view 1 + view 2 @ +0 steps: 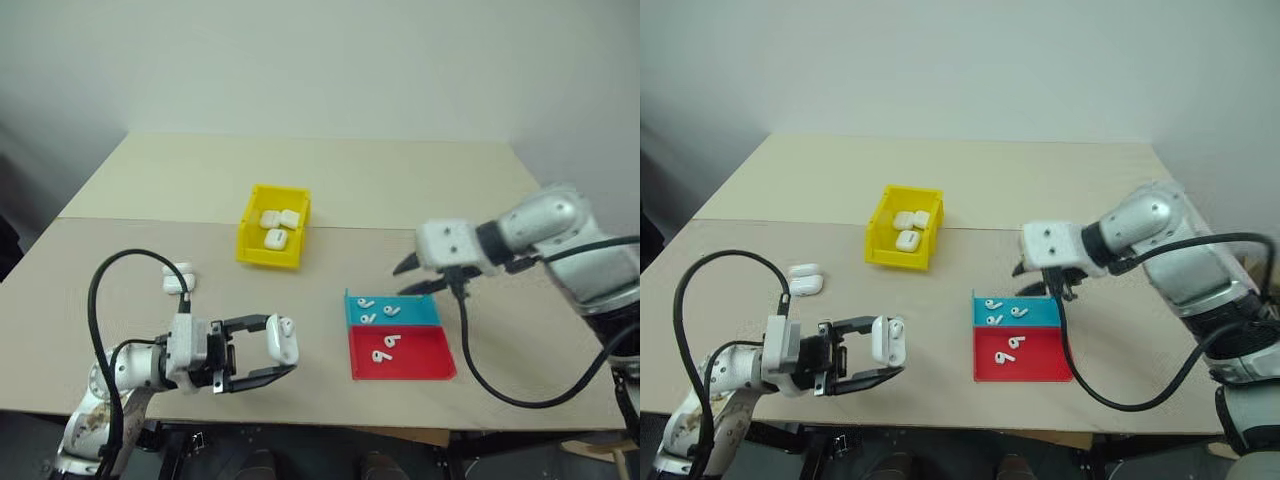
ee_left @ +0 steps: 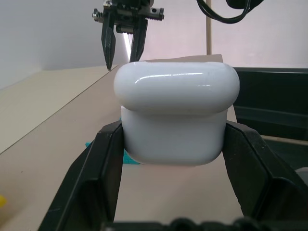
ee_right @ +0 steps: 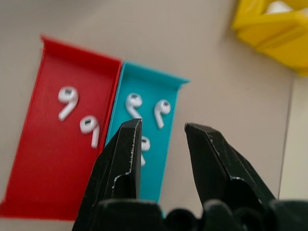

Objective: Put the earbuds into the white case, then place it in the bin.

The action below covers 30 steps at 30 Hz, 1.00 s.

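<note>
I keep the white case clenched in my left tool, lid raised, while my right tool, parted and empty, hovers over the earbuds in the blue tray.

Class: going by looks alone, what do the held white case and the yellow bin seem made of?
White case: likely glossy hard plastic, with bright highlights along its rounded lid. Yellow bin: probably moulded plastic, uniformly coloured with thin stiff walls and a duller sheen.

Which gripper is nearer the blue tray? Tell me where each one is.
Right. The right gripper hovers open just above the blue tray. The left gripper, shut on a white case, is well off to the tray's left.
</note>
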Tool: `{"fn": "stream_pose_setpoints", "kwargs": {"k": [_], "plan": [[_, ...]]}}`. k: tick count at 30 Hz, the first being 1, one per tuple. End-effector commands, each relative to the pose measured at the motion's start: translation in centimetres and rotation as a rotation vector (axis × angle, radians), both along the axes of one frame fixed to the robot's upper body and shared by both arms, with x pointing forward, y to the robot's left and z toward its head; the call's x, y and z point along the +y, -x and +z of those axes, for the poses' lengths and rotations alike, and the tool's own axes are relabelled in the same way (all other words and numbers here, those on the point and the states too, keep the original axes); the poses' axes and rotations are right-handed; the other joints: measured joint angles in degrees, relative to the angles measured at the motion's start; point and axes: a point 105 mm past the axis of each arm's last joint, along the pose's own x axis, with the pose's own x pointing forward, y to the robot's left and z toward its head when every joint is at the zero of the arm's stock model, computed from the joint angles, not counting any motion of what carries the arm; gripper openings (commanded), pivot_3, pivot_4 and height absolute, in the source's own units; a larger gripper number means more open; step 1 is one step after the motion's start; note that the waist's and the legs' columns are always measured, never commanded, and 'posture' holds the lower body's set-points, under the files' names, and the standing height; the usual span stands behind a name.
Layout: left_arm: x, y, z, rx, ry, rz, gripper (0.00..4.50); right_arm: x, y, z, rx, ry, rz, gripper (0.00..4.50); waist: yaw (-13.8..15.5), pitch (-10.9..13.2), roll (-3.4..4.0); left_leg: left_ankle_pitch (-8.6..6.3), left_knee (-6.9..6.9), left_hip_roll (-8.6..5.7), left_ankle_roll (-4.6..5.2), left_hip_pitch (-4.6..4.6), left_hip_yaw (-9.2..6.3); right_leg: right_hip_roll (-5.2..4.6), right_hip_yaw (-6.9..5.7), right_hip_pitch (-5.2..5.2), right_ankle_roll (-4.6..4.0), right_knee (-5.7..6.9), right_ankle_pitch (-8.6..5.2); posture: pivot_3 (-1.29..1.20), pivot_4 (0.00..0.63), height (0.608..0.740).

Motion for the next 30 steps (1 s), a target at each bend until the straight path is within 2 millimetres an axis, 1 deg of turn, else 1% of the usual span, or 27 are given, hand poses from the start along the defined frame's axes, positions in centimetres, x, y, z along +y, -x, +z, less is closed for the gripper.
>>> {"fn": "stream_pose_setpoints", "kwargs": {"k": [1, 3, 7, 10, 13, 26, 30], "plan": [[-0.6, 0.6, 0.7, -0.068, 0.01, 0.018, 2.78, 0.1, -0.6, 0.1, -0.089, 0.139, 0.121, 1.84, -0.01, 0.0, 0.0, 0.0, 0.0, 0.0, 0.0, 0.0, 0.01, 0.0, 0.0, -0.01, 0.0, 0.0, 0.0, 0.0, 0.15, 0.74], [-0.9, 0.7, 0.7, -0.066, 0.024, 0.028, 2.78, 0.4, -1.1, -0.6, -0.098, 0.199, 0.177, 1.84, -0.08, 0.0, 0.01, 0.0, 0.0, 0.01, 0.0, 0.01, 0.01, 0.01, 0.01, -0.02, -0.01, 0.02, 0.01, 0.0, 0.15, 0.74], [-1.1, 0.9, 0.6, -0.069, 0.022, 0.04, 2.78, 1.1, -1.7, -1.3, -0.116, 0.26, 0.275, 1.84, -0.2, 0.01, 0.01, 0.0, 0.0, 0.03, 0.0, 0.02, 0.01, 0.02, 0.01, -0.01, -0.03, 0.03, 0.02, 0.0, 0.15, 0.74], [-1.1, 0.9, 0.5, -0.073, 0.015, 0.052, 2.78, 1.2, -2.5, -2.0, -0.132, 0.318, 0.305, 1.84, -0.21, 0.01, 0.01, 0.0, 0.0, 0.02, 0.0, 0.02, 0.02, 0.02, 0.01, 0.0, -0.05, 0.03, 0.03, 0.0, 0.15, 0.74], [-0.9, 1.0, 0.7, -0.068, 0.022, 0.062, 2.78, 1.3, -2.9, -2.8, -0.132, 0.361, 0.344, 1.84, -0.17, 0.01, 0.02, 0.0, 0.0, 0.02, 0.0, 0.03, 0.02, 0.02, 0.01, -0.01, -0.05, 0.04, 0.04, 0.0, 0.15, 0.74], [-1.1, 0.9, 0.6, -0.085, 0.006, 0.073, 2.78, 1.8, -4.0, -5.1, -0.114, 0.432, 0.38, 1.84, -0.15, 0.02, 0.04, 0.0, 0.0, 0.02, 0.0, 0.07, 0.03, 0.02, 0.0, 0.02, -0.07, 0.08, 0.05, 0.0, 0.15, 0.74], [-1.2, 0.8, 0.6, -0.088, 0.006, 0.076, 2.78, 2.0, -4.3, -5.4, -0.122, 0.437, 0.382, 1.84, -0.14, 0.02, 0.04, 0.0, 0.0, 0.02, 0.0, 0.08, 0.03, 0.02, 0.01, 0.03, -0.08, 0.09, 0.05, 0.0, 0.15, 0.74]]}}
